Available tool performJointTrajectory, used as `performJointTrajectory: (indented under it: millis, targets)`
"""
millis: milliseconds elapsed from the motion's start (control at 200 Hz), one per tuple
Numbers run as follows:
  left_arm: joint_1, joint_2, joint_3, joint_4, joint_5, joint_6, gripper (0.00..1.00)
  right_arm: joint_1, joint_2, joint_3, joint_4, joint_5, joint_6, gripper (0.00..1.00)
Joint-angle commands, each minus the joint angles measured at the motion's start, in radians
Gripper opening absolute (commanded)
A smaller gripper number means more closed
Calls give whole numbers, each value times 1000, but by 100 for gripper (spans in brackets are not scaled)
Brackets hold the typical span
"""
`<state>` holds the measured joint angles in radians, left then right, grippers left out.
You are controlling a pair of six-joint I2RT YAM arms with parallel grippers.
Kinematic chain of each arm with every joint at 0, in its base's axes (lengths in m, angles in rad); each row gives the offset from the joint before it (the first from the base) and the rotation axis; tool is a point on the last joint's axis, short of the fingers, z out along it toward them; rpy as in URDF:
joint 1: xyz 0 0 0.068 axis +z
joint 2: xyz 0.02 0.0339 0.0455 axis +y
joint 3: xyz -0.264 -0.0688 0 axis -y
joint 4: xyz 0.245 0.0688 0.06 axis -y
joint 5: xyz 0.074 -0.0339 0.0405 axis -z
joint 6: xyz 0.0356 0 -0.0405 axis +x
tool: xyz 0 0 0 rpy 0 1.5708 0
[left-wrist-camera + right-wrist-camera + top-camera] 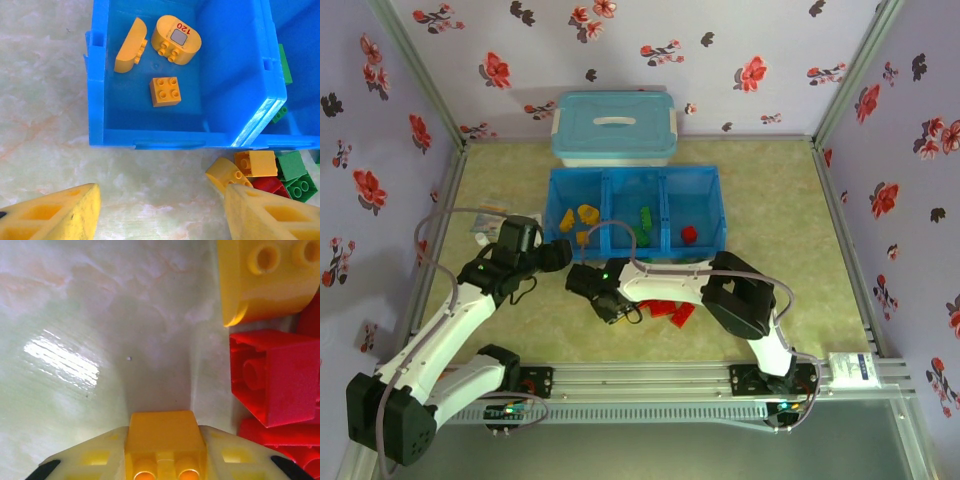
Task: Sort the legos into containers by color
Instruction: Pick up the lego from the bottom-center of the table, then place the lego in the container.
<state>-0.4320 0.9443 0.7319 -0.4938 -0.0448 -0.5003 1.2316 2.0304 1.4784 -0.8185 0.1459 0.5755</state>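
Note:
The blue tray (636, 172) has three containers side by side: yellow legos (584, 214) in the left one, green legos (645, 220) in the middle, a red lego (689, 234) in the right. My right gripper (165, 456) is low over the table, shut on a yellow brick (165, 435). Beside it lie red bricks (272, 375) and a rounded yellow brick (267, 275). My left gripper (160, 212) hangs open and holds nothing, in front of the left container (150, 137), which holds three yellow pieces (165, 91). A loose pile (256, 162) of yellow, green and red bricks lies to its right.
A light-blue lidded box (614, 128) stands behind the tray. Flowered walls enclose the table on three sides. More red bricks (670, 310) lie under the right arm near the front. A small flat item (485, 232) lies at the left edge.

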Motion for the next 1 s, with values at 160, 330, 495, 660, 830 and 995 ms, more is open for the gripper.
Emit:
performJointTrajectory:
  millis: [160, 330, 495, 660, 830, 995]
  targets:
    - [-6, -96, -26, -14, -14, -52, 64, -56, -45, 156, -44, 41, -62, 28]
    - [-15, -184, -41, -77, -45, -85, 64, -135, 2, 341, -79, 45, -135, 28]
    - [-39, -275, -81, -118, -66, -131, 63, -200, 137, 580, -152, 33, -182, 28]
    - [-72, -324, -112, -142, -80, -162, 63, -244, 271, 827, -200, 4, -206, 30]
    - [-118, -320, -113, -133, -81, -173, 63, -270, 375, 1074, -278, 26, -211, 74]
    - [-210, -249, -107, -93, -98, -172, 64, -271, 311, 1068, -289, 74, -206, 87]
